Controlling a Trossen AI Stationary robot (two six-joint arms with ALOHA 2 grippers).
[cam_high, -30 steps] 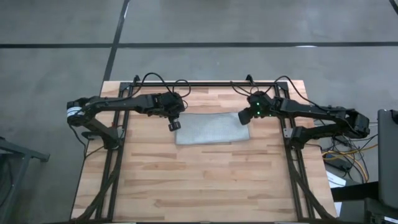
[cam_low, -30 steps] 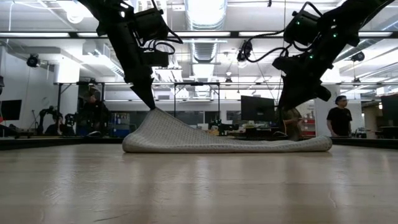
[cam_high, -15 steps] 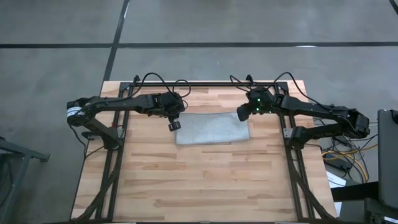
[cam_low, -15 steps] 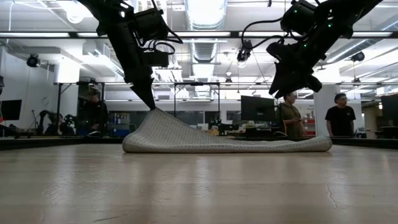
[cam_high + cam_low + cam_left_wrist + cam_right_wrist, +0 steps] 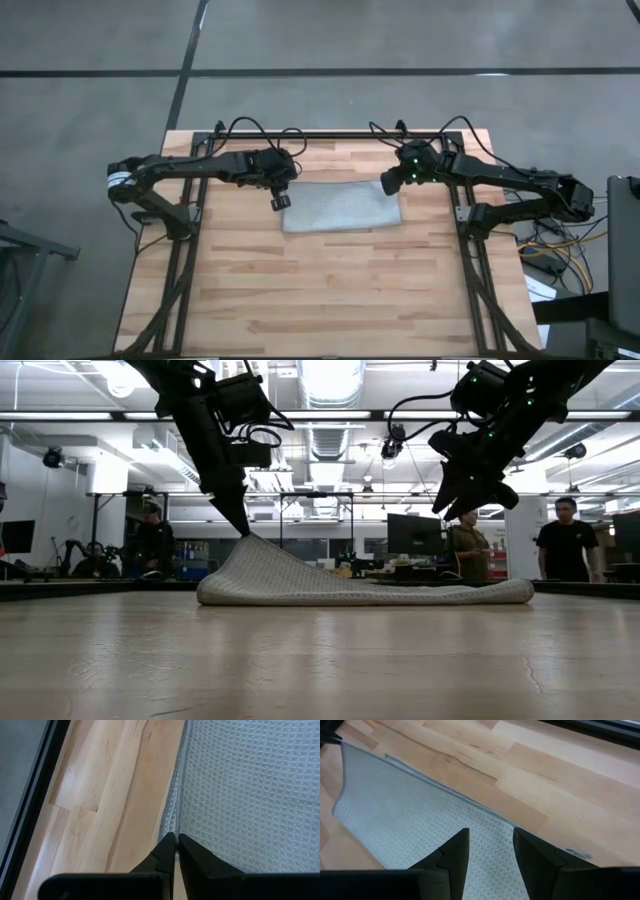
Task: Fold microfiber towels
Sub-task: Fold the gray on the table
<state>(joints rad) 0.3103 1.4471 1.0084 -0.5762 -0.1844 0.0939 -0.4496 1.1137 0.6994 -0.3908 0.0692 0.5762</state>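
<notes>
Towel (image 5: 341, 207) edge in left gripper (image 5: 174, 839), below raised right gripper (image 5: 459, 503)

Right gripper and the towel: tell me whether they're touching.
Apart. The low view shows the right gripper hanging open above the towel, with the room visible between them. Its wrist view shows open jaws over the cloth.

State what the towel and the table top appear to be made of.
Towel: soft woven cloth, light grey-blue, matte, with a fine waffle-like grid and a stitched hem; likely microfiber, though the fibre cannot be confirmed. Table top: pale wood planks with visible grain and seams, smooth with a slight sheen.
</notes>
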